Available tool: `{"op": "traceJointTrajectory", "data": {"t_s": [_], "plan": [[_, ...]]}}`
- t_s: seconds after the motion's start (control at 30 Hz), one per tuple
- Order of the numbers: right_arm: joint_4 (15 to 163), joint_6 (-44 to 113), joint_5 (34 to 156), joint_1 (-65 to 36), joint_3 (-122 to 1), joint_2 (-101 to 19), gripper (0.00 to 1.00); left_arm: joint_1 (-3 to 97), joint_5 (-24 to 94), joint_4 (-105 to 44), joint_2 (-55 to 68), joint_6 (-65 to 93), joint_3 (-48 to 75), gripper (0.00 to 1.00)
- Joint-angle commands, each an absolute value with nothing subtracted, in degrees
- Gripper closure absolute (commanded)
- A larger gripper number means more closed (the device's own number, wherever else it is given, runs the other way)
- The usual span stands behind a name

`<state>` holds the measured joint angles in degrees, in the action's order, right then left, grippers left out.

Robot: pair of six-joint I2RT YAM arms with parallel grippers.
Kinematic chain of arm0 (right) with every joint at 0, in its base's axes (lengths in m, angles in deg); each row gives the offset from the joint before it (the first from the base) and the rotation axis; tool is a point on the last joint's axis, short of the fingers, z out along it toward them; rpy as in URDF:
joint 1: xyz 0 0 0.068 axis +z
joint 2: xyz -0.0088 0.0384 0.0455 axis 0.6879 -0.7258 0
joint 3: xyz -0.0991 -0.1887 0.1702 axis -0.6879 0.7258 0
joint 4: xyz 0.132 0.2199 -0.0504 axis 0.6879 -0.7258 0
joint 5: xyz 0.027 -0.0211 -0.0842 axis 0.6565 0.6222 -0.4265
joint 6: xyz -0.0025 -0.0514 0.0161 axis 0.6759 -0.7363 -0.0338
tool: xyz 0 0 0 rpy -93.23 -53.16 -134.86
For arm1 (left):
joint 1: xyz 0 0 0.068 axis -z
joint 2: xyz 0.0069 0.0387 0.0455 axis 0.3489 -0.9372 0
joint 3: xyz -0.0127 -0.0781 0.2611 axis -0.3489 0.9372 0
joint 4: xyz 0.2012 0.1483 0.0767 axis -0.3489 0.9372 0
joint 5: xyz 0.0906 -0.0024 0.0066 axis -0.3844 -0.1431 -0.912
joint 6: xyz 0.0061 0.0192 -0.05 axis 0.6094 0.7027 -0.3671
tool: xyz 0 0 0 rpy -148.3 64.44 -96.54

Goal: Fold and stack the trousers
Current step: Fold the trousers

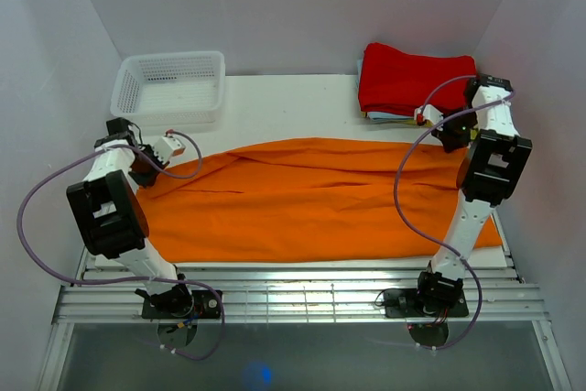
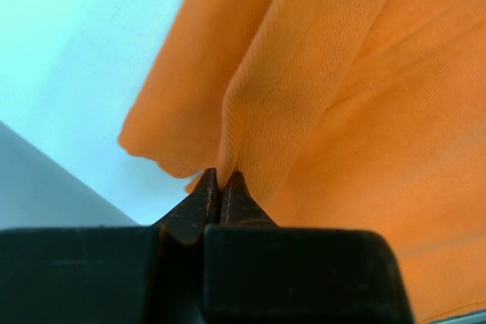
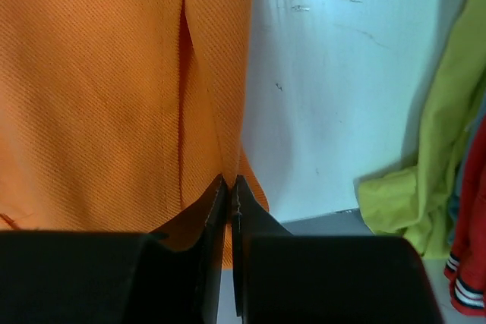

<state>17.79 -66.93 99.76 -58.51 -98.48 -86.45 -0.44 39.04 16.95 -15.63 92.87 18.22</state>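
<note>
Trousers [image 1: 311, 199] of bright orange cloth lie spread lengthwise across the white bench [image 1: 293, 103], reaching from the left arm's side almost to the right edge. Their near edge runs along the front of the bench and their far edge curves gently toward the back. Long, shallow creases run along the length. Up close the weave shows a fine diagonal twill.

In the left wrist view the cloth [image 2: 342, 111] is gathered into a raised fold with a rounded corner, and in the right wrist view a narrow dark slit opens in the fabric [image 3: 99, 96] close to its straight edge.

The left claw [image 1: 149, 169] sits at the left end of the garment. Its dark fingertips [image 2: 199, 201] are clenched together on the raised fold, which rises straight out from between them. The right claw [image 1: 444, 132] is at the far right end, pinched tight on the cloth's edge, where the fingertips [image 3: 216, 199] meet over the orange corner.

Beyond the trousers, a white plastic mesh basket [image 1: 169, 84] stands at the back left of the bench. A folded red cloth [image 1: 412, 80] tops a small stack at the back right, just behind the right claw. The right wrist view shows a yellow-green cloth [image 3: 433, 149] and a red piece with white stripes [image 3: 469, 271] in that pile.
</note>
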Motion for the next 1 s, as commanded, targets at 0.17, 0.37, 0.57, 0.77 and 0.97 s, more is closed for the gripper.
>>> {"op": "traceJointTrajectory", "data": {"t_s": [0.17,0.37,0.57,0.77,0.97], "plan": [[21.4,-65.0,104.4,-61.4,-100.4,-76.6,0.92,-2.4,42.0,8.2,-17.1,85.6,5.4,1.0],[34.2,-55.9,108.0,-64.6,-97.6,-72.5,0.92,-6.0,46.4,1.5,-22.8,78.0,-7.4,1.0],[41.1,-54.8,111.5,-66.6,-89.4,-68.0,0.92,-7.5,50.8,-3.8,-25.9,77.8,-8.0,1.0],[41.6,-56.3,113.8,-68.0,-85.9,-63.8,0.92,-10.2,53.6,-8.8,-22.1,76.7,-2.5,1.0],[41.6,-57.8,117.4,-71.3,-84.9,-59.8,0.92,-14.9,58.5,-9.2,-15.5,76.6,2.0,1.0]]}}
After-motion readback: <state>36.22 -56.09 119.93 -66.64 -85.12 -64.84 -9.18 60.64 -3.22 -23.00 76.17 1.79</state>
